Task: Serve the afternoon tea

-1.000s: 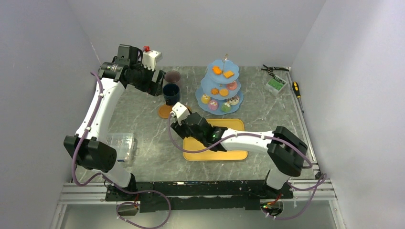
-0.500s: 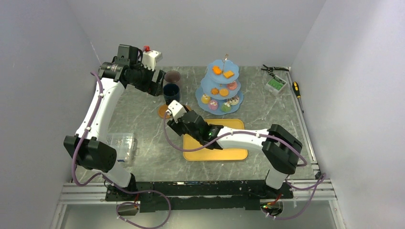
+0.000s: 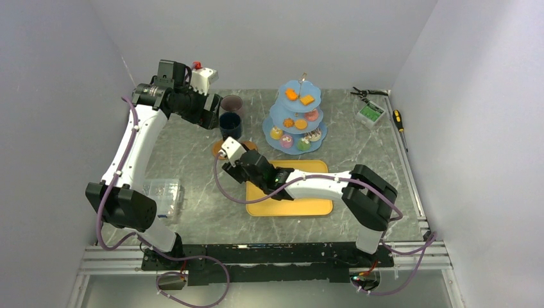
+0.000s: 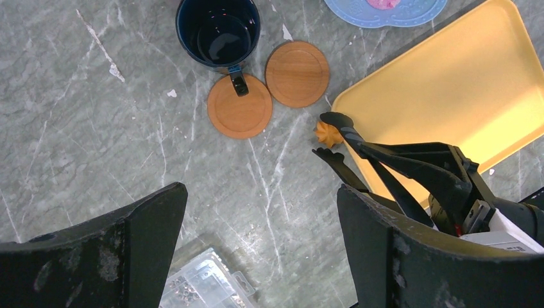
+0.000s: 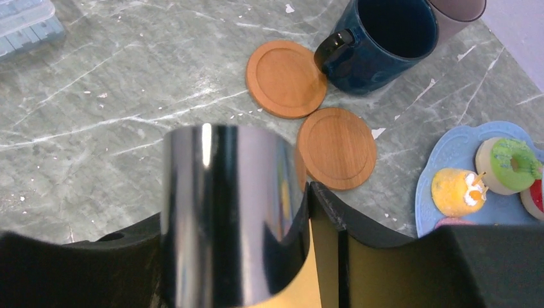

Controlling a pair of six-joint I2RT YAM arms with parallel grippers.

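My right gripper [image 3: 256, 170] [image 5: 256, 218] is shut on the black tongs [image 4: 385, 160], whose shiny handle [image 5: 224, 212] fills the right wrist view. An orange biscuit [image 4: 323, 133] sits between the tong tips at the yellow tray's [image 4: 442, 96] left corner. Two brown coasters [image 4: 239, 114] [image 4: 297, 74] lie bare beside the dark-blue mug [image 3: 229, 124] [image 4: 218, 32]. The mauve mug [image 3: 231, 103] stands just behind it. The light-blue stand [image 3: 296, 119] holds biscuits, doughnuts and cupcakes. My left gripper [image 3: 208, 115] [image 4: 262, 192] hangs open and empty, high above the table.
A clear plastic parts box [image 3: 163, 192] lies at the left. The white part with a red piece at the back left belongs to my left wrist. Pliers, a green box [image 3: 371, 113] and a screwdriver [image 3: 399, 119] lie at the back right.
My right gripper has carried the tongs slightly leftward. The left arm and the mugs have not moved.
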